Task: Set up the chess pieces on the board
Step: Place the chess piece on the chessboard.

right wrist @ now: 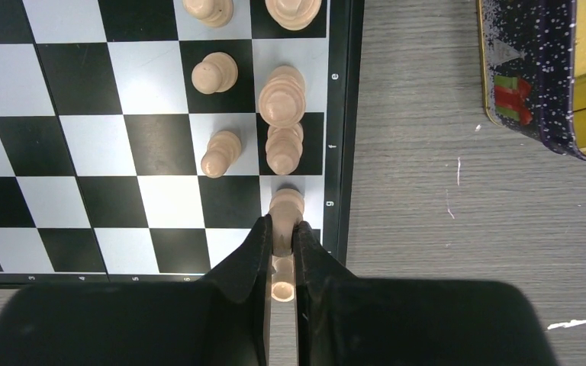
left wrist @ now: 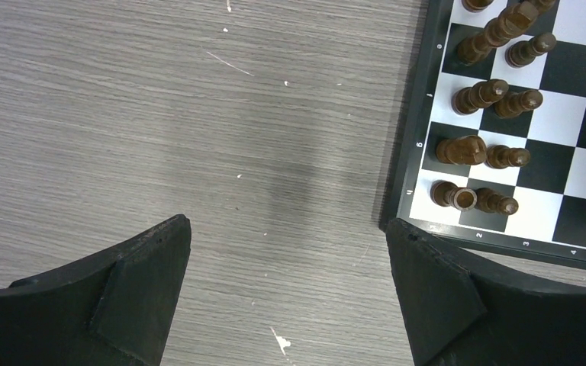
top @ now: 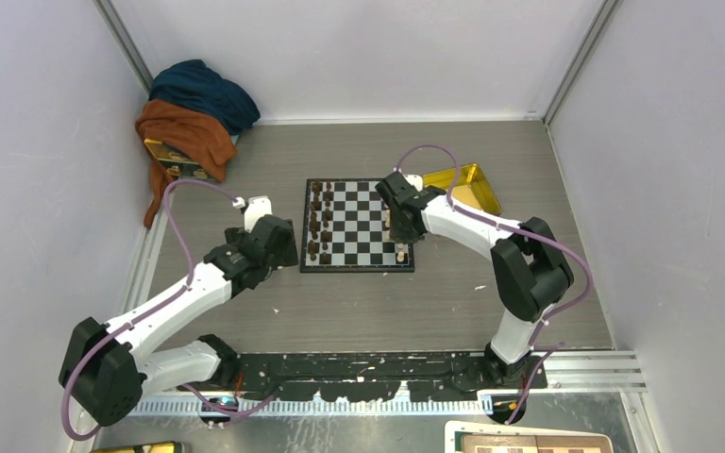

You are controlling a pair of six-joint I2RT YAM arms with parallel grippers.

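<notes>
The board (top: pixel 359 225) lies mid-table. My right gripper (right wrist: pixel 283 229) hovers over its right edge, shut on a light-tan chess piece (right wrist: pixel 286 207) at the outermost column. A second light piece (right wrist: pixel 282 290) shows in the slot behind the fingers. Several more light-tan chess pieces (right wrist: pixel 282 95) stand in the two columns along that edge. In the top view the right gripper (top: pixel 398 229) is above the same edge. My left gripper (left wrist: pixel 288 259) hangs open over bare table just left of the board's corner (left wrist: pixel 420 217), with nothing between its fingers (left wrist: pixel 149 278).
Dark brown pieces (left wrist: pixel 481 95) fill the board's two left columns (top: pixel 318 222). A yellow tray (top: pixel 467 184) sits right of the board, its speckled wall (right wrist: pixel 534 69) near my right gripper. Blue and orange cloths (top: pixel 193 113) are piled in the back left corner.
</notes>
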